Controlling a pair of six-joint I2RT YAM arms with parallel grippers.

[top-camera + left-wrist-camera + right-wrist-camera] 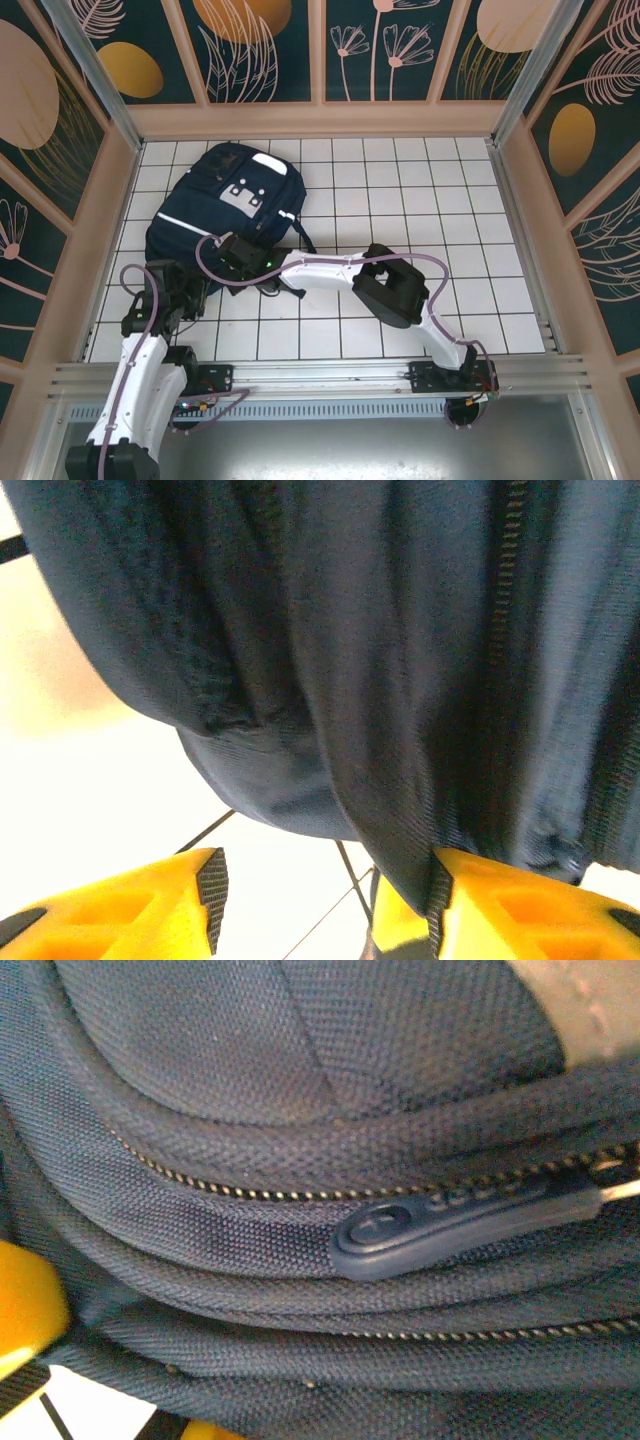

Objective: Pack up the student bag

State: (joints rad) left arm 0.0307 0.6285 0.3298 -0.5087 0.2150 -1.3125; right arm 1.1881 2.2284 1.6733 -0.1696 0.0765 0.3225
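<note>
The student bag (225, 200), a large navy backpack with white stripes and a grey buckle patch, lies on the white tiled table at the back left. At the bag's near edge, my right gripper (247, 258) is shut, its tips buried in folds of the bag's fabric (250, 1290). A yellow finger (25, 1310) shows at the left, and a navy zipper pull (450, 1225) lies just above the folds. My left gripper (325, 900) is open at the bag's near-left corner (185, 285). A hanging fold of fabric (400, 810) touches its right finger (500, 900); the left finger (150, 900) stands free.
The right arm (390, 285) stretches across the table's near middle from its base at the bottom right. A dark strap (305, 240) trails off the bag's right side. Patterned walls enclose the table on three sides, and bare tiles spread to the right.
</note>
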